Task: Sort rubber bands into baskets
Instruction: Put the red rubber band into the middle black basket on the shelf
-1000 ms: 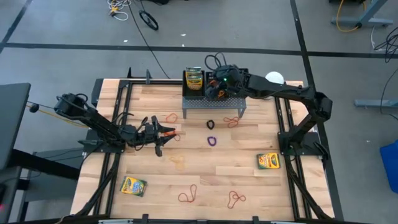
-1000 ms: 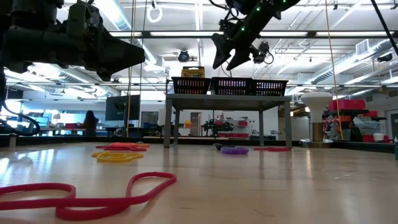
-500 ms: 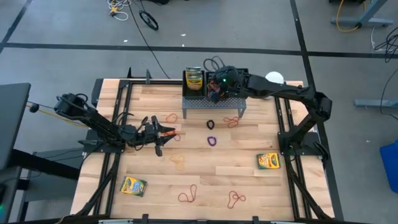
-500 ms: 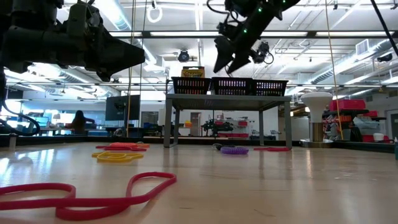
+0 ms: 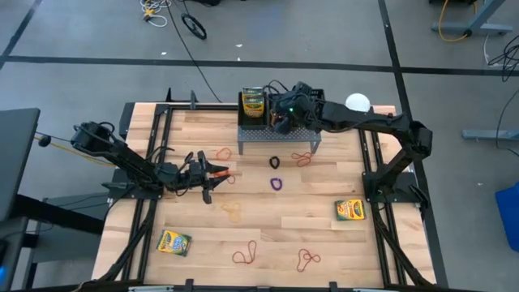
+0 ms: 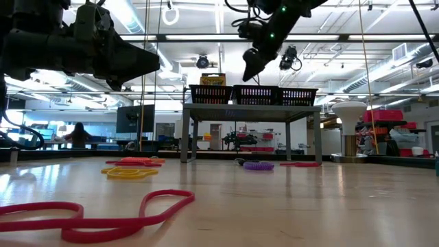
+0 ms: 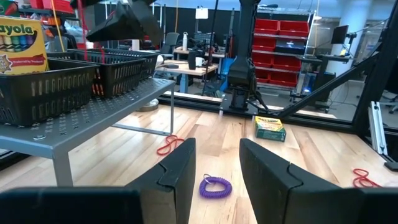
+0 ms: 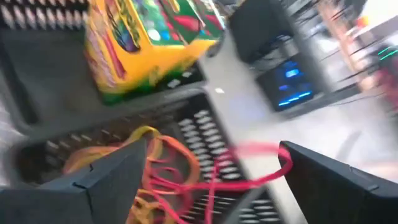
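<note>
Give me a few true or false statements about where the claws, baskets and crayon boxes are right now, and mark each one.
1. The right claw hangs above the baskets. True.
2. The baskets sit directly on the wooden table. False: they sit on a grey metal stand.
3. A crayon box stands in one basket. True.
4. The left claw grips a crayon box. False: it is open and empty, over the table.
5. A purple band lies on the table. True.

Back edge crowded, middle open
The grey stand [image 5: 279, 135] with its baskets [image 6: 254, 95] blocks the worktop [image 5: 268, 217] rear; crayon boxes [image 5: 349, 210] sit near the sides.
</note>
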`<state>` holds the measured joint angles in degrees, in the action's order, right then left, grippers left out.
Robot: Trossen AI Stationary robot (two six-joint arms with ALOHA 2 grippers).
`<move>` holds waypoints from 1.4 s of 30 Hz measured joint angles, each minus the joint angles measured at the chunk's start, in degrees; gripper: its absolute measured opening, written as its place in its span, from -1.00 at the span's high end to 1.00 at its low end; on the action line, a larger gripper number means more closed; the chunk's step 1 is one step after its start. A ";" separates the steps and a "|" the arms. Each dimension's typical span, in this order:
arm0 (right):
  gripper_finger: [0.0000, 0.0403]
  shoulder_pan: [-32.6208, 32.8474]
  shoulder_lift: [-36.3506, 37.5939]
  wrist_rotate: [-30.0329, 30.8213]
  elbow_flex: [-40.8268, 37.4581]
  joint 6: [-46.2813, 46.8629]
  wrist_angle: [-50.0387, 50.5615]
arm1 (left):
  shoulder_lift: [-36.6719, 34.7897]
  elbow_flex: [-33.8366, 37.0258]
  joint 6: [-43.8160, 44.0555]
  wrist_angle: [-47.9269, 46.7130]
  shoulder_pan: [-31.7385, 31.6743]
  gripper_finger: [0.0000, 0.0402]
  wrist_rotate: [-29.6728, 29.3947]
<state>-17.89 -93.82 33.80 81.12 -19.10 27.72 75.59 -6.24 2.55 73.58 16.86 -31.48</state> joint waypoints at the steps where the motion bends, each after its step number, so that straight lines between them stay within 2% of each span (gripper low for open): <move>1: -0.86 0.53 0.00 1.82 0.00 -2.75 -0.44 | 0.00 0.00 0.00 0.00 0.00 0.33 0.00; 7: -0.87 3.71 0.00 8.01 0.00 -14.05 -6.18 | 0.00 0.00 0.00 -0.09 0.00 0.33 0.02; 13: -0.87 5.30 0.00 7.46 0.00 -16.51 -8.06 | 0.00 0.00 0.01 -0.13 0.00 0.33 0.02; 18: -0.87 2.72 -0.90 1.17 -0.05 -8.20 -2.96 | 0.00 0.00 -0.02 -0.11 0.00 0.33 0.04; 23: -0.87 -1.08 -1.23 -10.26 -0.07 7.06 -1.40 | 0.00 0.00 0.97 -0.13 0.00 0.33 0.37; 27: -0.86 -3.34 -0.81 -13.40 -0.07 14.98 -1.11 | 0.00 0.00 1.05 -0.17 0.02 0.33 0.42; 29: -0.82 -5.15 -0.63 -17.06 -0.07 21.12 0.18 | 0.00 -0.02 1.05 -0.17 0.02 0.33 0.42; 32: -0.68 -8.09 -0.59 -21.25 -0.07 30.25 2.76 | 0.00 -0.02 0.85 -0.24 0.00 0.33 0.15; 35: -0.44 -9.58 -0.59 -21.96 -0.07 33.84 3.35 | 0.00 -0.02 0.39 -0.26 -0.04 0.33 0.06; 42: 0.39 -9.46 -0.52 -23.56 -0.07 35.37 2.92 | 0.00 -0.02 0.49 -0.32 -0.04 0.33 0.02</move>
<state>-27.35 -94.35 10.24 81.06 16.27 30.63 75.59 -6.26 3.04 73.26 16.82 -31.46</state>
